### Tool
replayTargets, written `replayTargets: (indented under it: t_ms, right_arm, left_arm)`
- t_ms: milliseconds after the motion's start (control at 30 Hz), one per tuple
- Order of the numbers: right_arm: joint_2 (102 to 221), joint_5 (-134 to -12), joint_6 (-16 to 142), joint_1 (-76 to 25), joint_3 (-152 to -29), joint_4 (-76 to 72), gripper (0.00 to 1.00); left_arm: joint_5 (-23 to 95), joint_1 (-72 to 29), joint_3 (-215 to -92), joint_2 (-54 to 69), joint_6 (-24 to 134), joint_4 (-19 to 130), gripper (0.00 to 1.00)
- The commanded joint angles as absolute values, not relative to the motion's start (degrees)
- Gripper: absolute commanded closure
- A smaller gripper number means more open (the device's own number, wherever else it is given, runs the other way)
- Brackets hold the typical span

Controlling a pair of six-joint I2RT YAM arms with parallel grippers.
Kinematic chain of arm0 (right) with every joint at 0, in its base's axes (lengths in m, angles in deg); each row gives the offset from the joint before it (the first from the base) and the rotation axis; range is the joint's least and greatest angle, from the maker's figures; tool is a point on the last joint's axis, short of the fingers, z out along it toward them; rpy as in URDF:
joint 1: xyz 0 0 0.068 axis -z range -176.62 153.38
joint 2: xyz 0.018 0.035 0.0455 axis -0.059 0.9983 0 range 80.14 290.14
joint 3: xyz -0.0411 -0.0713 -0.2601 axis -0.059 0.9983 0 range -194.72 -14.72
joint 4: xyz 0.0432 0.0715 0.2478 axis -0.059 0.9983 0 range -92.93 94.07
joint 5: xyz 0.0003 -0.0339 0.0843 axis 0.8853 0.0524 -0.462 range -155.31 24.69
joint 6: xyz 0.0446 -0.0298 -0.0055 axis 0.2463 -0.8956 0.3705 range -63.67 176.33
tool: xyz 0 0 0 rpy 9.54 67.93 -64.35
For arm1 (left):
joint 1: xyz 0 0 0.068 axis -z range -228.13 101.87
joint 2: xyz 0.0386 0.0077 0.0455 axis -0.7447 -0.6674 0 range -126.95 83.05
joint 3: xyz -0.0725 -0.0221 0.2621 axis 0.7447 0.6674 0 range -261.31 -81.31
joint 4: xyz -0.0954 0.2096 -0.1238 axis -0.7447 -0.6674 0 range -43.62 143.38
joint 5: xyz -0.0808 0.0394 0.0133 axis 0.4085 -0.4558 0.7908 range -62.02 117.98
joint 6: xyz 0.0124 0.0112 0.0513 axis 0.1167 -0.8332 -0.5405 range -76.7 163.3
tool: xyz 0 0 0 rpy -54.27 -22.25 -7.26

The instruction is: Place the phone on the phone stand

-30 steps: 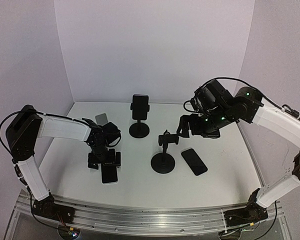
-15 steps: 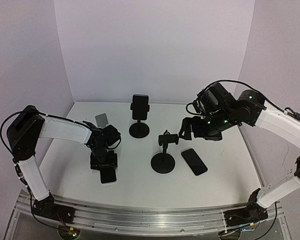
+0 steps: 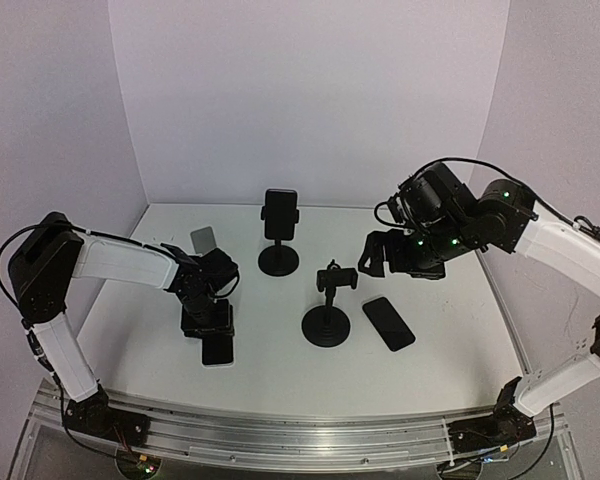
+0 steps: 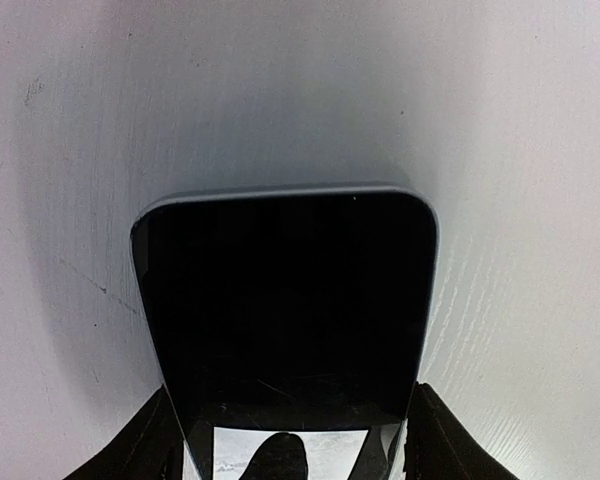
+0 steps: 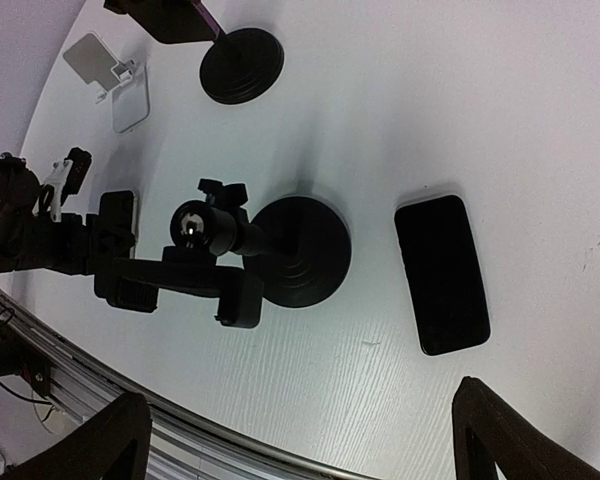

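A black phone (image 3: 218, 348) lies flat on the white table at the front left. My left gripper (image 3: 208, 318) is low over its far end. In the left wrist view the phone (image 4: 285, 300) fills the middle, and my fingers (image 4: 435, 445) press on its two long edges. An empty black phone stand (image 3: 327, 322) with a clamp head (image 3: 337, 278) stands mid-table and also shows in the right wrist view (image 5: 300, 250). My right gripper (image 3: 380, 258) hangs open and empty above and right of the stand; it shows wide apart in the right wrist view (image 5: 310, 440).
A second black phone (image 3: 388, 322) lies flat right of the empty stand and also shows in the right wrist view (image 5: 442, 275). Another stand (image 3: 278, 260) at the back holds a phone (image 3: 279, 213). A small silver stand (image 3: 205, 240) sits at the back left. The table's front rail (image 5: 230, 445) is near.
My left gripper's fingers have drawn in from wide apart onto the phone's edges and shifted slightly nearer. My right arm has drifted a little to the right.
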State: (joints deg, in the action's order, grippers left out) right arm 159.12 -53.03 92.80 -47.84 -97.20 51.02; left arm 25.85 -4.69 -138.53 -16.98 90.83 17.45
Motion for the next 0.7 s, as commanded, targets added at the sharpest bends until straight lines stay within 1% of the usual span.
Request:
replayTargets:
  t_ms: [0,667]
  right_arm:
    - [159.18,-51.85,92.45,-48.16,-99.2,49.89,0.02]
    - [161.64,-51.97,90.54,-48.2,-102.15,48.86,0.02]
  left_arm:
    - [26.94,-4.54,-137.1,-17.21,88.2,18.68,1.0]
    - [27.42,-4.55,-146.16,-15.71,83.7,12.89,1.0]
